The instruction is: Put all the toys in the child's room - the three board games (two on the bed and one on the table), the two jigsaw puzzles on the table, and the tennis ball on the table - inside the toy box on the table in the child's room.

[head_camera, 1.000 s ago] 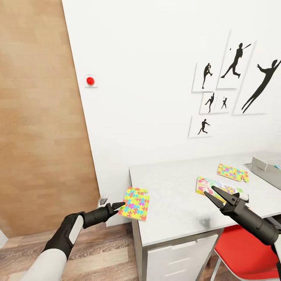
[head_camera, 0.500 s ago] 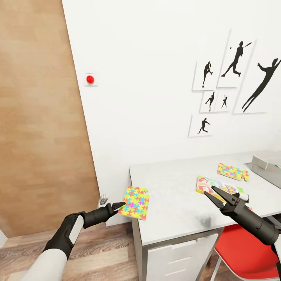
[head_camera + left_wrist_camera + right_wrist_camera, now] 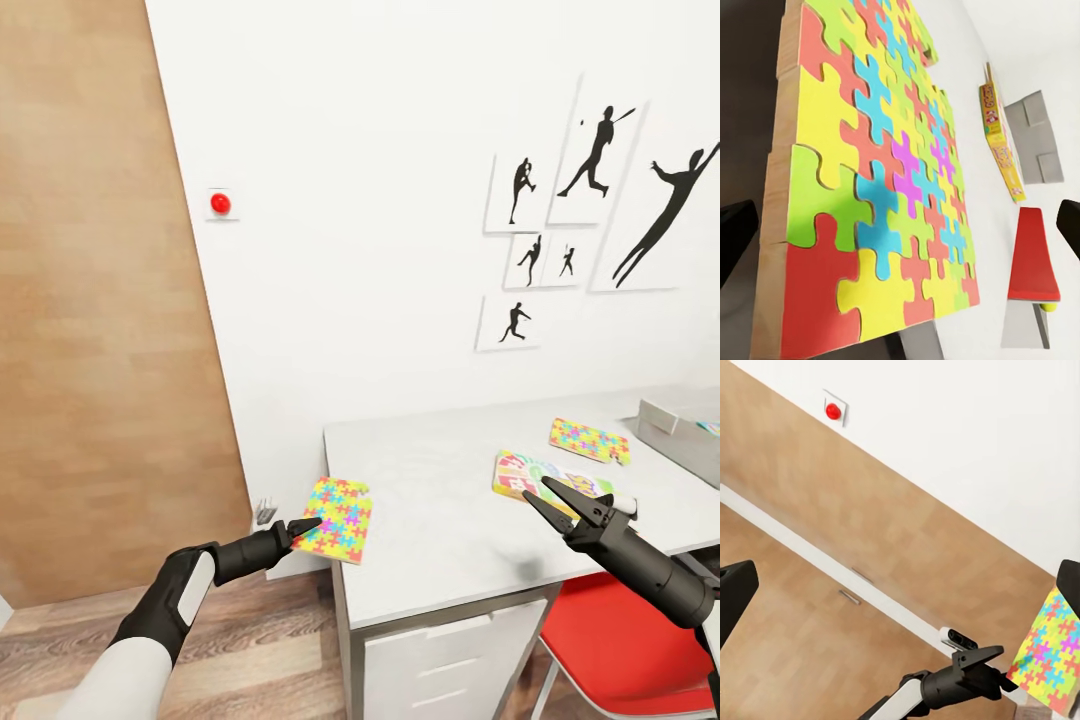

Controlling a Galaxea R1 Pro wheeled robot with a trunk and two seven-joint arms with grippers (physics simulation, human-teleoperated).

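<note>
A: How is the left arm sitting?

B: It is reaching low and forward, forearm nearly level, with the left gripper (image 3: 308, 526) open at the near edge of one puzzle (image 3: 334, 519). The jaws are wide open at that thin edge. The puzzle is lying flat on the table (image 3: 440, 520) and hanging over its corner, just ahead of the fingertips. In the left wrist view the puzzle (image 3: 874, 187) is stretching away between the two dark fingers.

A: And the right arm?

B: It is angling up from the lower right, and the right gripper (image 3: 557, 498) is hovering above the table with its jaws spread wide, gripping nothing. A board game (image 3: 545, 478) is lying flat just beyond and beneath its tips. The second puzzle (image 3: 588, 440) is lying farther ahead, and the toy box (image 3: 678, 426) is sitting beyond that, off to the gripper's right.

A: Anything else nearby?

B: A red chair (image 3: 620, 650) is tucking under the table, below the right forearm.
</note>
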